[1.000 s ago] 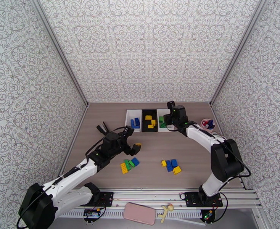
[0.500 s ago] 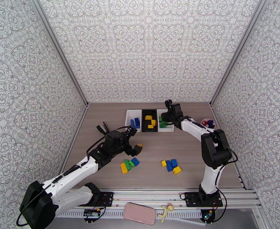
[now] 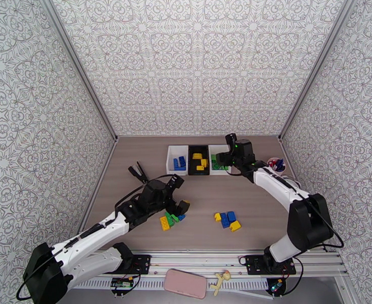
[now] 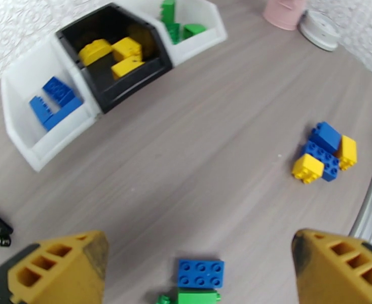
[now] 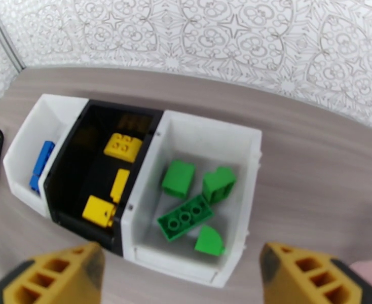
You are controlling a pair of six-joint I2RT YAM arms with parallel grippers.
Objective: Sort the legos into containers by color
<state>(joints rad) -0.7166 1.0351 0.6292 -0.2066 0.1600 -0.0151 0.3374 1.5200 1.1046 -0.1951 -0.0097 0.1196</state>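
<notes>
Patterned walls are closing in a grey wood-grain bench (image 3: 135,163) on 3 sides. At the far end the containers are sitting joined in a row. The left white bin (image 4: 49,143) is holding blue legos (image 4: 54,105), the black bin (image 5: 69,188) yellow legos (image 5: 121,146), and the right white bin (image 5: 206,135) green legos (image 5: 184,217).

The right claw (image 5: 180,259) is hanging over that bin's near wall, fingers spread wide w/ nothing btwn them.

The left claw (image 4: 198,249) is hovering low over a loose pile (image 3: 170,219) at bench centre-left. It is also gaping wide and gripping nothing. A blue brick (image 4: 201,272) is lying btwn its fingers, touching a green brick (image 4: 198,297). A yellow brick (image 3: 164,222) is lying alongside.

A second pile (image 3: 227,220) of blue & yellow bricks is lying well apart to the right.

A pink pen cup (image 3: 275,164) is standing near the right white bin. A black tool (image 3: 138,173), poss. pliers, is lying on the left.
</notes>
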